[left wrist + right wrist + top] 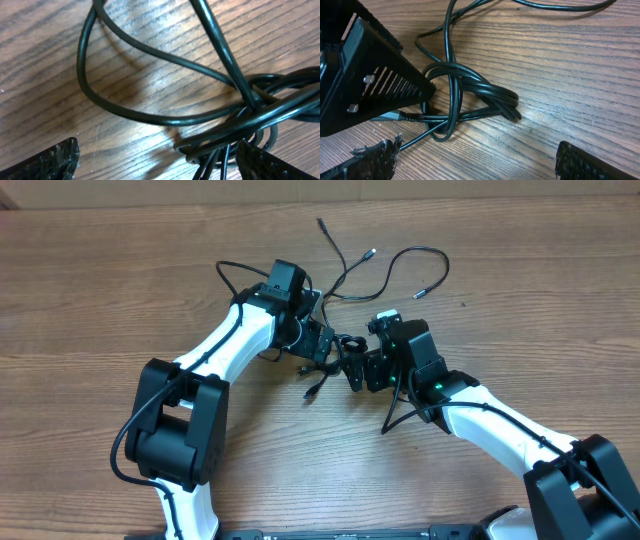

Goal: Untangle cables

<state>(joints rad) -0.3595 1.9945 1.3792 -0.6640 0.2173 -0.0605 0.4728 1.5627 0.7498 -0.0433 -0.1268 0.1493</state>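
Thin black tangled cables [470, 95] were seen knotted just beside the wide-open left gripper [160, 167], farther from the wide-open right gripper [477, 165].

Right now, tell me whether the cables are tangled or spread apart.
Tangled: the cables bunch into a knot of overlapping loops, one strand crossing over it.

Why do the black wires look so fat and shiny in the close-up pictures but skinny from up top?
Left wrist view: the camera is very near, so the wires fill the picture, with white glints and a soft shadow on the table. Right wrist view: also close, sharp, shiny streaks on the coiled bunch. Overhead view: farther off, so they look thin, in even light.
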